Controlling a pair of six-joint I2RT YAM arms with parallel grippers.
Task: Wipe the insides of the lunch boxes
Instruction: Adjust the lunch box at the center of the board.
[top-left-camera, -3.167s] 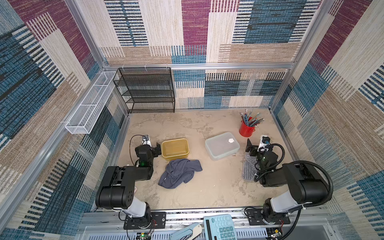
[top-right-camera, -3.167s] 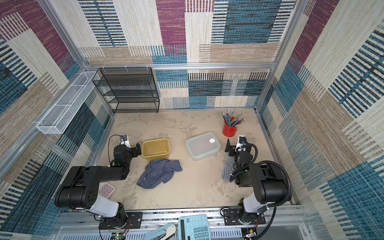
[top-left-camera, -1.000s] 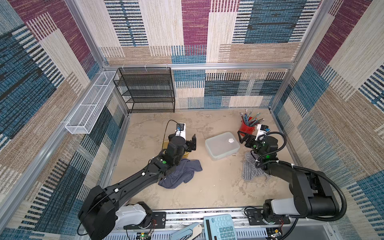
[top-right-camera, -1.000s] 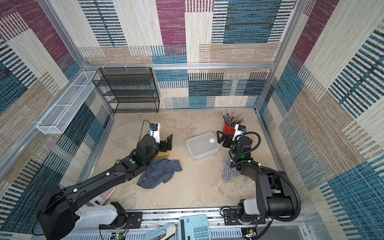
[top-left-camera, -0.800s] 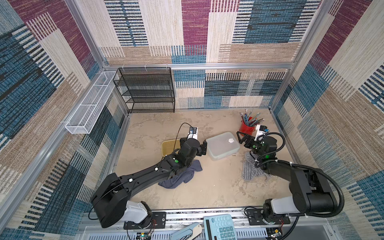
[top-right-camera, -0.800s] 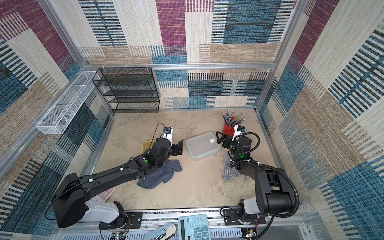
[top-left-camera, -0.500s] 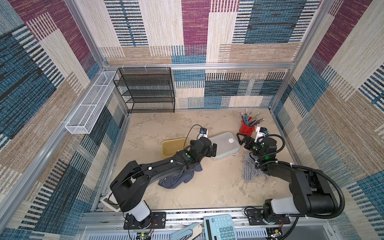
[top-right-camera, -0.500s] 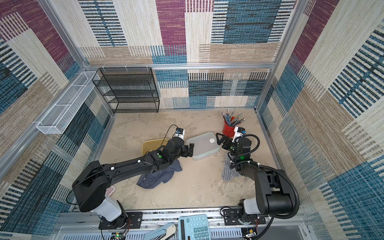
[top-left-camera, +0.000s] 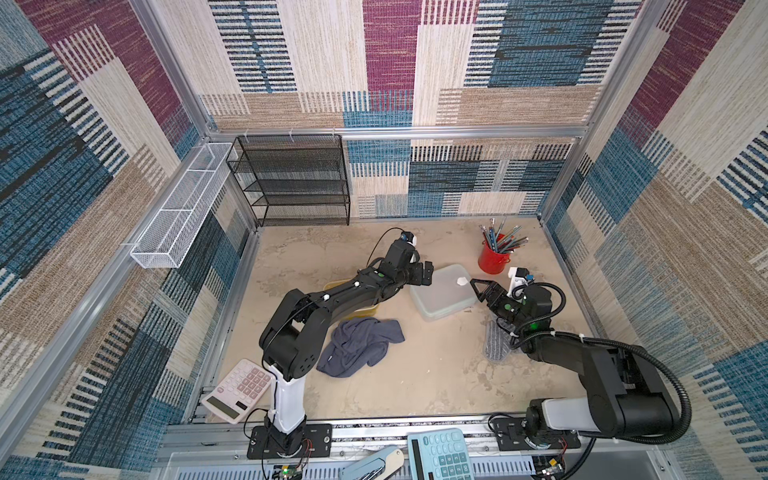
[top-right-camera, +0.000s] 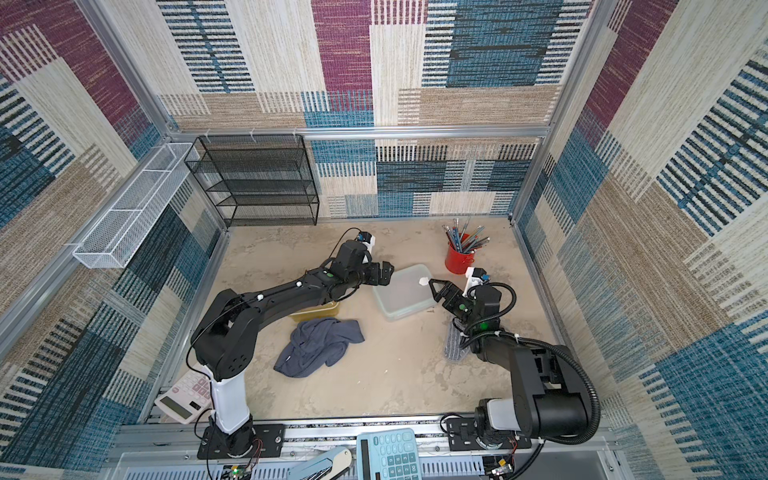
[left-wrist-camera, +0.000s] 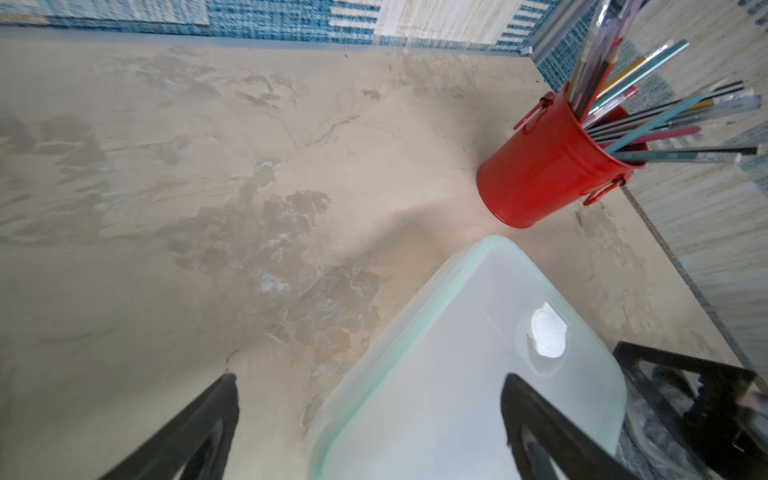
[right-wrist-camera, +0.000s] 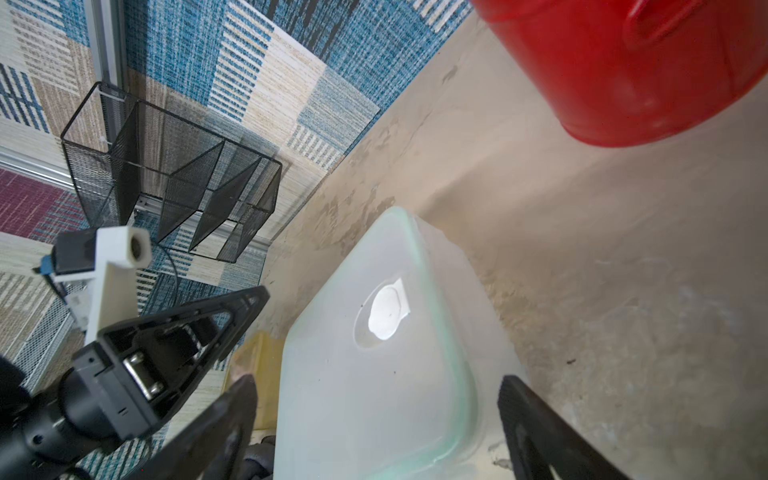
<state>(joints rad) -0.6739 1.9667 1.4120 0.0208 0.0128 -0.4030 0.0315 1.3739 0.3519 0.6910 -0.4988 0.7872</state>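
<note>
Showing beige blotchy tabletop (top-left-camera: 436, 374) w/ patchwork-fabric walls (top-left-camera: 390, 50).

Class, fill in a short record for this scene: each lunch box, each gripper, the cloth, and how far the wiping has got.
Clear lunch box: lid on, lying between the two grippers
Amber lunch box: mostly hidden under the left arm
Left gripper: open, at the clear box's edge
Right gripper: open, straddling the clear box's end
Cloth: crumpled on the table, untouched
Wiping: not yet begun

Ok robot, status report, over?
Left end effector open, right end effector open, either side of clear lunch box. Lid on. Red cup nearby.
</note>
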